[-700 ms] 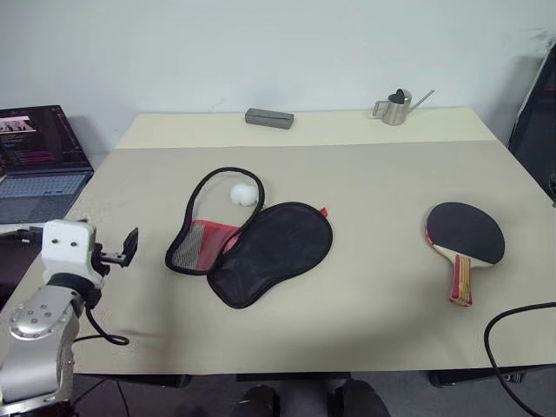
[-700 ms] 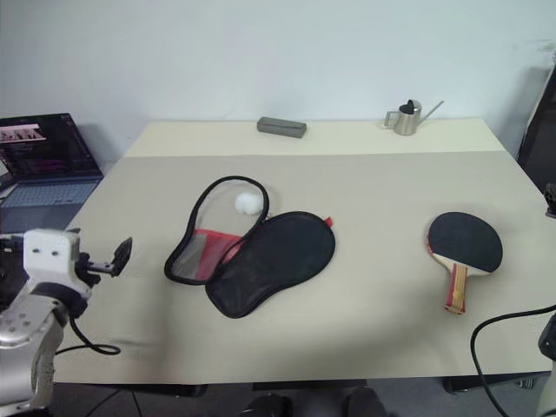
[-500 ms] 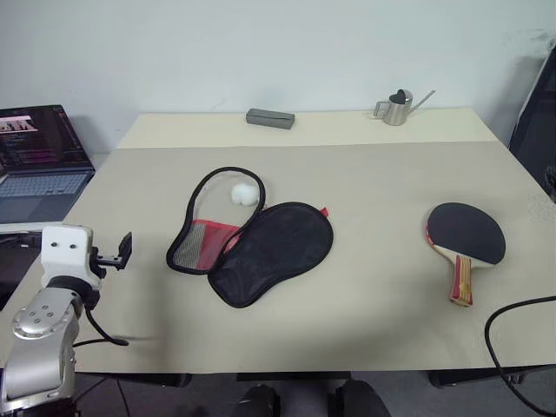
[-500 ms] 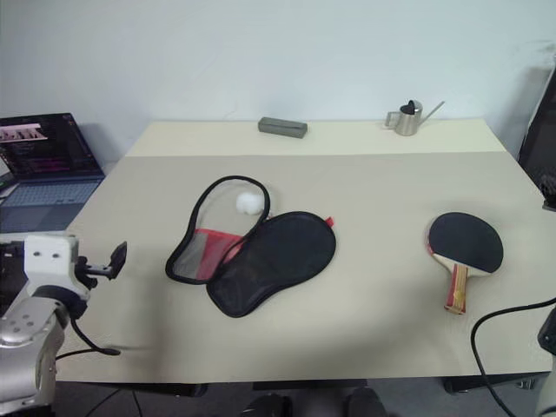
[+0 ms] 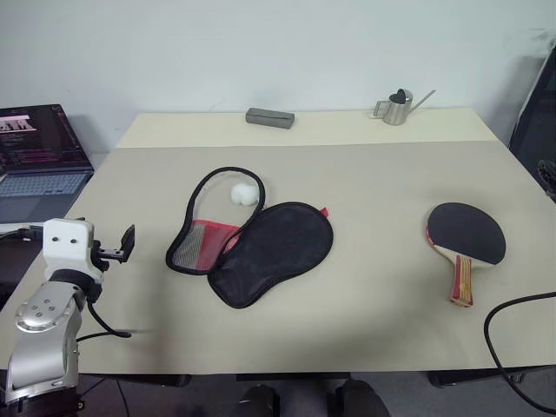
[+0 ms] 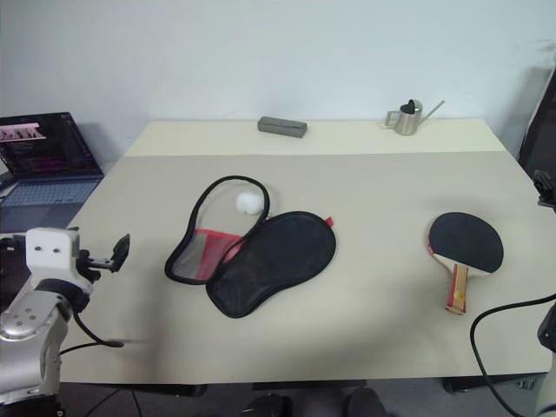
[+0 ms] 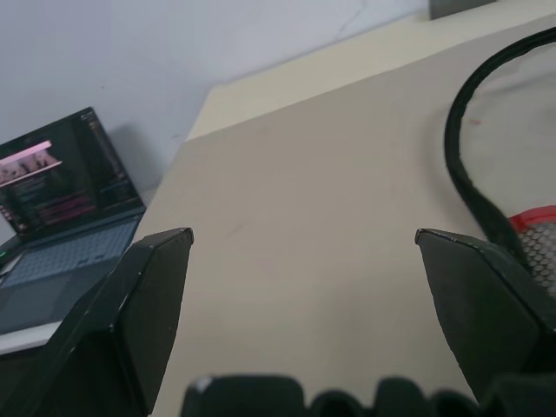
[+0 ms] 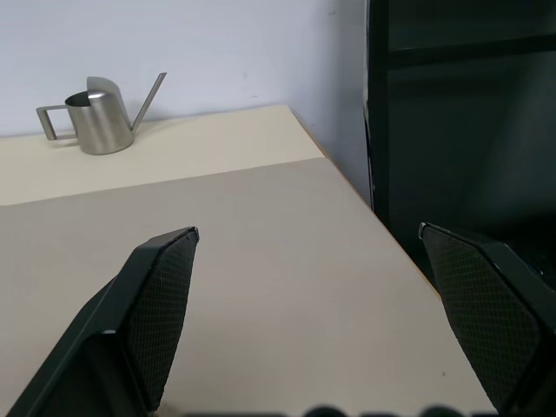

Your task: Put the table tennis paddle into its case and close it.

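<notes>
The case (image 5: 252, 246) is lying unzipped at the bench (image 5: 373, 182) centre, flap spread, awaiting the table tennis paddle (image 5: 465, 239) resting at three o'clock. Both the left end effector (image 7: 300, 287) and right end effector (image 8: 308, 291) are hovering released, grasping nothing.

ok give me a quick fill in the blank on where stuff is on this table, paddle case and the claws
1. The table tennis paddle lies with its handle pointing toward the ____ edge of the table.
2. The case lies ____, its flap folded aside.
3. The white table tennis balls rest ____ the case's zip outline.
4. The left claw is open and holds ____.

Missing words: near (the robot's); open; inside; nothing
</notes>
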Controlling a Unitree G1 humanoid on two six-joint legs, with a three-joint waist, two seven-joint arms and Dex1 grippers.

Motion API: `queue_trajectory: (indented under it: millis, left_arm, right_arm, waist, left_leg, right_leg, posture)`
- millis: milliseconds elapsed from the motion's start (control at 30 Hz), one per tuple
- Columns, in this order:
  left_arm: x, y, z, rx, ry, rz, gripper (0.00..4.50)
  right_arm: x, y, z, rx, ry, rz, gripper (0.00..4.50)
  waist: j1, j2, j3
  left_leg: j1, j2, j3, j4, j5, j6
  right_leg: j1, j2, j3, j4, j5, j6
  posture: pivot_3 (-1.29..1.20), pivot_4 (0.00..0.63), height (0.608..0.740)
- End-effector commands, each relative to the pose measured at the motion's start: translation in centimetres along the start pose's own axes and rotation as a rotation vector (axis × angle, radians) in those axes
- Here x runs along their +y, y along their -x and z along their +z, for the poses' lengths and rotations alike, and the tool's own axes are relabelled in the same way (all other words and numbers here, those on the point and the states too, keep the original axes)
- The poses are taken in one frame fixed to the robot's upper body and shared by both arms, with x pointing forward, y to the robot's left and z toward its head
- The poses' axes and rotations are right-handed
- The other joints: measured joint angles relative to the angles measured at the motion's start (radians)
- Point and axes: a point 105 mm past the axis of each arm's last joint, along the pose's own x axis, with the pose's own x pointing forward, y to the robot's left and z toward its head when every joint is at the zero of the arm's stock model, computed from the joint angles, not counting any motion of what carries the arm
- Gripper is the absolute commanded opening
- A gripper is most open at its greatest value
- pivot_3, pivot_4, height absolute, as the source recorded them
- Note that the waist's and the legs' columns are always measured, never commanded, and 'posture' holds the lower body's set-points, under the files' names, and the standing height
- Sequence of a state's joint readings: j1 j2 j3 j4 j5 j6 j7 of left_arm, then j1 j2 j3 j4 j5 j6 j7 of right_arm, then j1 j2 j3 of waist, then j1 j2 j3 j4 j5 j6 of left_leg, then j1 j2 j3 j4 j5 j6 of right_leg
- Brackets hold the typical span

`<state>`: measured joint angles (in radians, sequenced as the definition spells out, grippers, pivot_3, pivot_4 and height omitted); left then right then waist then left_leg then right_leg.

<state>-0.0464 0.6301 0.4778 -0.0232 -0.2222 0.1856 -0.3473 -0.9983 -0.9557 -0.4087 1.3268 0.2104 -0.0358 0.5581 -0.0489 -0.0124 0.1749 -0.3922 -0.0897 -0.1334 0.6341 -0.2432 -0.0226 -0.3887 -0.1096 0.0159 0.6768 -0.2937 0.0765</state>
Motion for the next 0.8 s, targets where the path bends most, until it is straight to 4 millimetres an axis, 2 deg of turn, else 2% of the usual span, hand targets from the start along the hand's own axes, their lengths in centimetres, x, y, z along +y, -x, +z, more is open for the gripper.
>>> queue_trajectory:
  millis: [33, 133, 200, 400, 500, 600, 800]
  left_arm:
    - [2.0, 0.3, 1.8, -0.059, -0.027, 0.024, 4.5]
    - [2.2, 0.0, 2.5, -0.077, -0.026, -0.015, 4.5]
    - [1.6, -0.7, 3.5, -0.112, -0.014, -0.061, 4.5]
    - [-1.5, -2.3, 6.2, -0.181, 0.033, -0.266, 4.5]
    - [-3.5, -2.7, 7.2, -0.2, 0.05, -0.383, 4.5]
    - [-5.3, -2.9, 7.9, -0.208, 0.072, -0.495, 4.5]
    - [-8.1, -2.7, 8.4, -0.197, 0.092, -0.673, 4.5]
  right_arm:
    - [1.4, -0.3, 0.8, -0.036, 0.015, 0.081, 4.46]
    - [3.2, -0.4, -0.1, -0.013, 0.026, 0.192, 4.46]
    - [4.6, -0.4, -0.6, 0.003, 0.016, 0.289, 4.46]
    - [9.9, 0.0, -0.6, 0.002, 0.007, 0.583, 4.46]
    - [13.4, 1.1, -0.3, 0.005, 0.027, 0.752, 4.46]
    - [16.5, 2.2, 0.0, 0.003, 0.027, 0.844, 4.46]
    - [22.2, 4.8, -0.3, 0.076, -0.153, 0.986, 4.46]
  waist:
    - [-0.002, 0.0, 0.0]
    - [-0.001, 0.0, 0.0]
    - [-0.001, 0.0, 0.0]
    - [-0.001, 0.0, 0.0]
    - [-0.003, 0.0, 0.0]
    - [-0.004, 0.0, 0.0]
    - [-0.005, 0.0, 0.0]
  left_leg:
    - [0.0, 0.0, 0.0, 0.0, 0.0, 0.0]
    - [0.0, 0.0, 0.0, 0.0, 0.0, 0.0]
    - [0.0, 0.0, 0.0, 0.0, 0.0, 0.0]
    - [0.0, 0.0, -0.001, 0.001, 0.0, 0.0]
    - [0.0, 0.0, -0.003, 0.001, 0.0, -0.001]
    - [0.0, 0.0, -0.004, 0.001, 0.0, -0.001]
    - [0.0, 0.0, -0.006, 0.001, 0.0, -0.001]
  right_leg:
    - [0.0, 0.0, 0.0, 0.0, 0.0, 0.0]
    - [0.0, 0.0, 0.0, 0.001, 0.0, 0.0]
    - [0.0, 0.0, 0.0, 0.001, 0.0, 0.0]
    - [0.0, 0.0, 0.0, 0.001, 0.0, 0.001]
    - [0.0, 0.0, 0.0, 0.001, 0.0, 0.001]
    - [-0.001, 0.0, 0.0, 0.001, 0.0, 0.001]
    - [-0.001, 0.0, 0.0, 0.003, 0.001, 0.001]
  posture:
    - [0.0, 0.15, 0.74]
    - [0.0, 0.15, 0.74]
    - [0.0, 0.15, 0.74]
    - [0.0, 0.15, 0.74]
    - [0.0, 0.15, 0.74]
    - [0.0, 0.15, 0.74]
    - [0.0, 0.15, 0.74]
